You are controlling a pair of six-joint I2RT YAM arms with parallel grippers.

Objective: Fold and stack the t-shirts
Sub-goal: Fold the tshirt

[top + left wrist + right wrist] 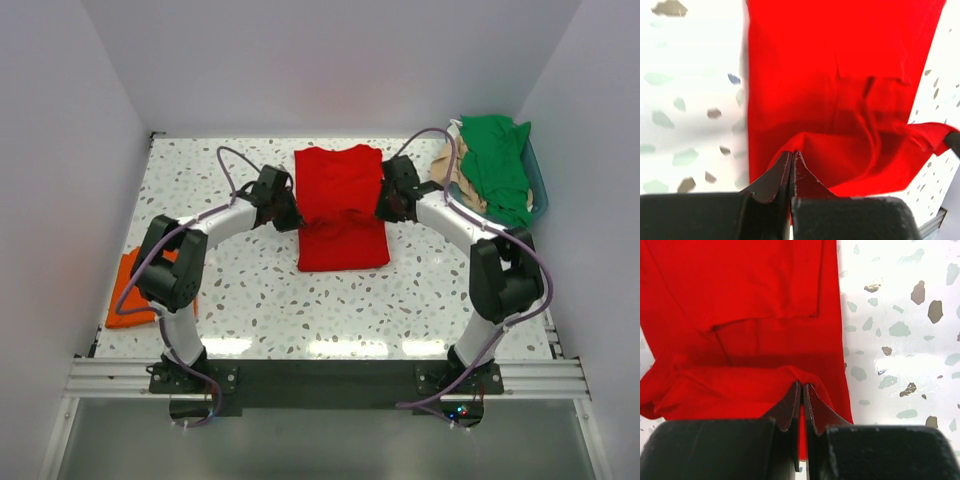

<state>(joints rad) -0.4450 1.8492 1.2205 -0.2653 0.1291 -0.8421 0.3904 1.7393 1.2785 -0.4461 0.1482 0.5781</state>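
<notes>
The red t-shirt (342,208) lies in the middle of the speckled table (300,300), a tall rectangle a little above the centre of the overhead view, with a raised crease across its middle. The left gripper (285,212) sits at its left edge and the right gripper (385,205) at its right edge, both level with that crease.

From the left wrist, the left gripper (791,165) has its fingers pressed together on a lifted fold of the red t-shirt (840,60). From the right wrist, the right gripper (802,395) pinches the cloth of the red t-shirt (740,290) the same way, a ridge of fabric rising to its tips.

An orange t-shirt (125,290) lies flat at the left edge of the overhead view. In the upper right, a green t-shirt (497,165) is draped over a teal basket (540,185), with a tan t-shirt (455,170) bunched just left of it.
</notes>
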